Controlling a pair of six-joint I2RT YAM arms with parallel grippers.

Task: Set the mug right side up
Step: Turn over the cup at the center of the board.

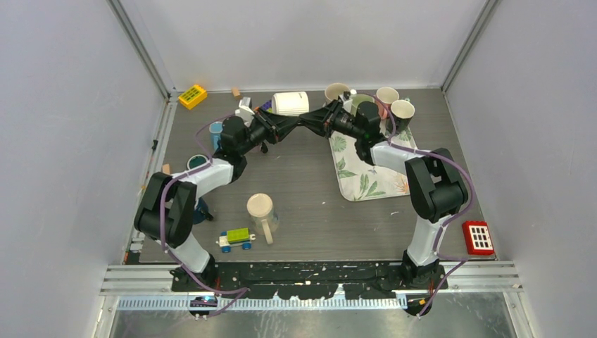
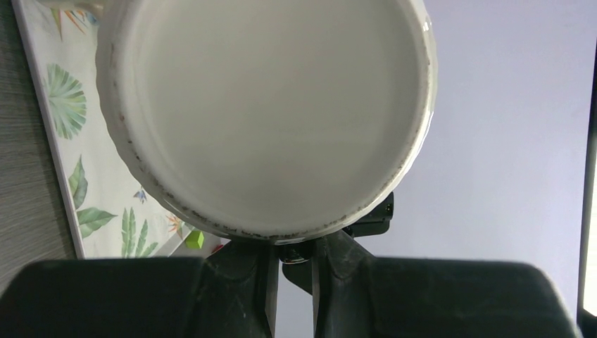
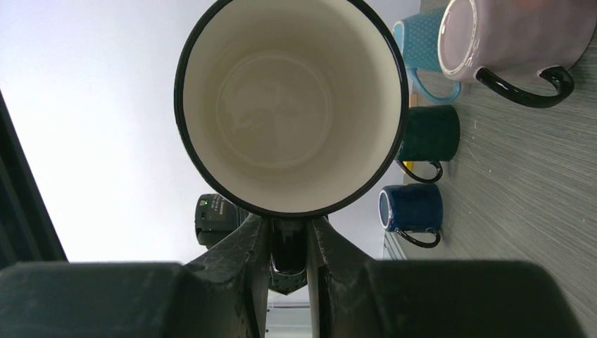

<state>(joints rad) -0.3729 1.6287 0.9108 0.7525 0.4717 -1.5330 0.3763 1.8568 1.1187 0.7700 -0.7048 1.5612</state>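
Where the arms are meeting: at the mug (image 1: 291, 103), over the far middle of the table (image 1: 303, 179), near the far left corner of the leaf-print mat (image 1: 360, 184), with the two sets of fingertips nearly touching.
Left arm (image 1: 211, 172): it is reaching right and away, wrist rolled a quarter turn, so the tabletop is running down the left edge of its own view.
Right arm (image 1: 394, 155): it is reaching left, rolled likewise, with the tabletop standing along the right edge of its view.
Left gripper (image 2: 296, 246): its jaws are standing almost together, pinching a dark part just under the mug's base.
Right gripper (image 3: 288, 229): its jaws are clamping narrowly on the black handle (image 3: 288, 248), just under the rim.
Mug's place: it is hanging on the far side of both grippers, clear of the table.
Mug's long axis: it is running level, left to right.
Mug's mouth: it is facing the right arm, showing a cream inside ringed in black.
Mug's base: it is facing the left arm, white, with a fluted edge.
Handle's direction: it is pointing back toward the arms' bases.
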